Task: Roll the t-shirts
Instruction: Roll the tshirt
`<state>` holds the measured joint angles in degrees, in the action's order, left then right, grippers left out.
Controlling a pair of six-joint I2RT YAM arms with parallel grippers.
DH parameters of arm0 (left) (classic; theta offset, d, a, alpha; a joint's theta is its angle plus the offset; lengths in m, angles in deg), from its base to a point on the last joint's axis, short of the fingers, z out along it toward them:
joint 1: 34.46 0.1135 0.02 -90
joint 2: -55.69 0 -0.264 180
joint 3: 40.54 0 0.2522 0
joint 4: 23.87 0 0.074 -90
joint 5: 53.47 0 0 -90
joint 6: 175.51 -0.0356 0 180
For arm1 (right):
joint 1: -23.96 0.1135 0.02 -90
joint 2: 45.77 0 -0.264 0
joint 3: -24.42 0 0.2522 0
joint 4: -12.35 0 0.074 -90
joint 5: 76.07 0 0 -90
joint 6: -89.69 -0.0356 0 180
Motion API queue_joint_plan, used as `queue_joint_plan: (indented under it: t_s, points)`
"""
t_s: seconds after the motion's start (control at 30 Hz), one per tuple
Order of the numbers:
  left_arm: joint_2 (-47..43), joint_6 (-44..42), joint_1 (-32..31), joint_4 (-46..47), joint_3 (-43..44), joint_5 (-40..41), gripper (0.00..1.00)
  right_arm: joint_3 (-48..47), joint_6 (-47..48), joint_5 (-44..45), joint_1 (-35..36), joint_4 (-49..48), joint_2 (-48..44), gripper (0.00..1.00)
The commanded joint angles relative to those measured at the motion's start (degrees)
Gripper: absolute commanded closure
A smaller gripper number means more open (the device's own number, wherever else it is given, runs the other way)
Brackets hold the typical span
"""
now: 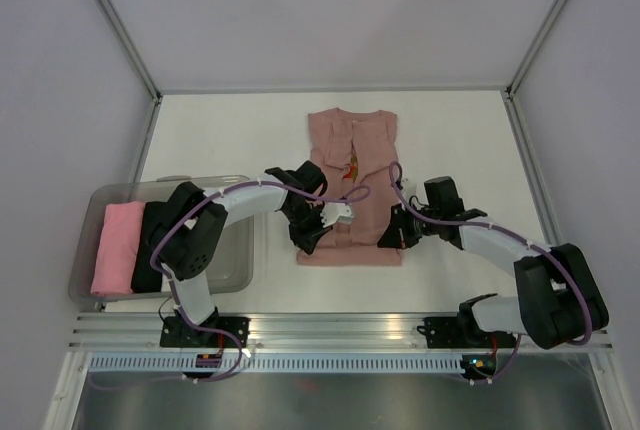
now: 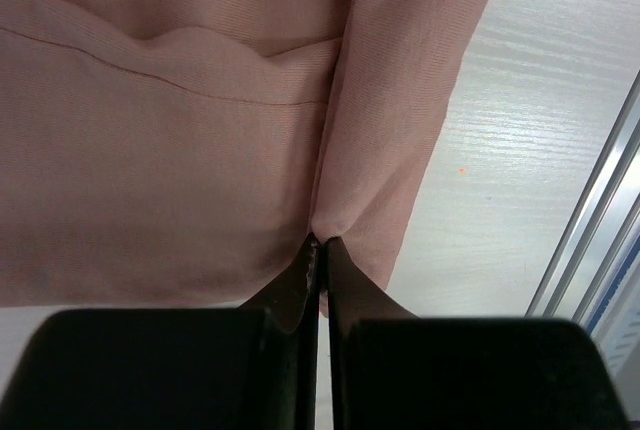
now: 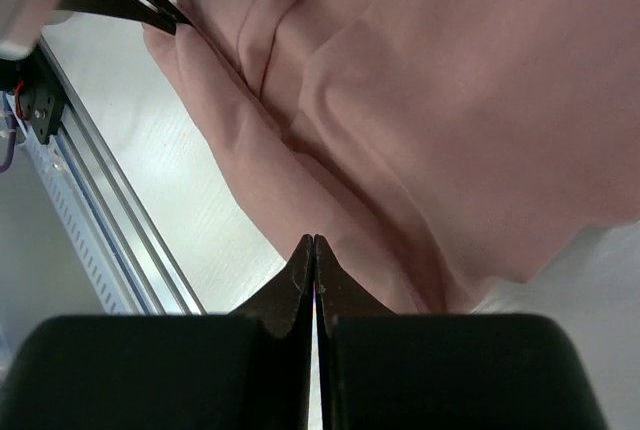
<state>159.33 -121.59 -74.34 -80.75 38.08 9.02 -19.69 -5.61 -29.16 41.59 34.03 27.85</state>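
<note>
— On the white worktop (image 1: 220,130), just past the middle: where to look for the t-shirt (image 1: 352,150)?
— Right there, spread flat as a long dusty-pink rectangle, sides folded inward, small red-brown print showing on top. Far end toward the back wall, near hem toward the arm bases.
— And relative to the left pincer (image 2: 320,246)?
— Directly at it. Clamped tight on the near left corner of the hem, with pink cloth puckering up into the closed tips in the left wrist view.
— Same story at the right pincer (image 3: 315,242)?
— Closed too, tips drawn to a single point against the near right part of the hem. Hard to tell about any cloth actually caught between them. Well apart from the left one, with the width of the hem in between.
— Anything else on the surface?
— Off to the left, a clear bin (image 1: 235,250) with a bright pink roll (image 1: 118,248) and a black roll (image 1: 150,255) side by side, partly hidden under the left arm. Near the shirt, not touching it.
— And the room?
— Plain pale walls (image 1: 330,10) on three sides, slanting metal posts (image 1: 120,25) at the far corners, a ribbed aluminium rail (image 1: 340,322) along the near edge with both arm bases bolted on.
</note>
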Motion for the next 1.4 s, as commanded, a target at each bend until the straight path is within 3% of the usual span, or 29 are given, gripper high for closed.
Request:
queue_joint_plan:
  t_s: [0.0, 0.17, 0.43, 0.5, 0.63, 0.73, 0.83, 1.0, 1.37]
  points:
    - [0.61, 3.11, 0.24, 2.07, 1.94, 0.26, 0.98, -0.33, -2.34, -2.0, 0.39, -1.33, 2.92, 1.0]
    - [0.69, 2.85, 0.76, 2.77, 0.71, 1.58, 0.98, -2.6, -2.52, -1.3, 0.48, 1.13, 6.35, 1.0]
    - [0.17, 2.94, 0.77, 3.3, 0.44, 3.95, 0.96, -5.15, -5.07, 7.84, 0.48, 5.17, 11.79, 1.0]
    - [-1.67, 3.2, 0.77, 3.21, 0.7, 5.18, 0.87, -6.12, -5.25, 8.2, 0.39, 7.36, 13.99, 1.0]
    - [-8.17, 1.71, 0.77, 3.21, 0.79, 4.92, 0.59, -7.79, -5.25, 8.64, 0.48, 8.51, 15.67, 1.0]
    - [-12.91, -0.22, 0.68, 3.12, 0.44, 3.78, 0.52, -8.32, -5.42, 9.52, 0.39, 8.86, 15.76, 1.0]
    - [-15.91, -2.85, -2.55, 3.21, -1.83, 5.17, 0.51, -8.85, -5.95, 9.17, 0.39, 9.57, 17.33, 1.0]
    - [-18.9, -5.93, -11.27, 12.78, -13.43, 18.53, 0.51, -8.94, -6.3, 9.08, 0.39, 9.57, 18.4, 1.0]
    - [-16.62, -7.26, -14.0, 19.82, -17.49, 22.15, 0.5, -8.32, -5.51, 9.52, 0.39, 9.22, 16.64, 1.0]
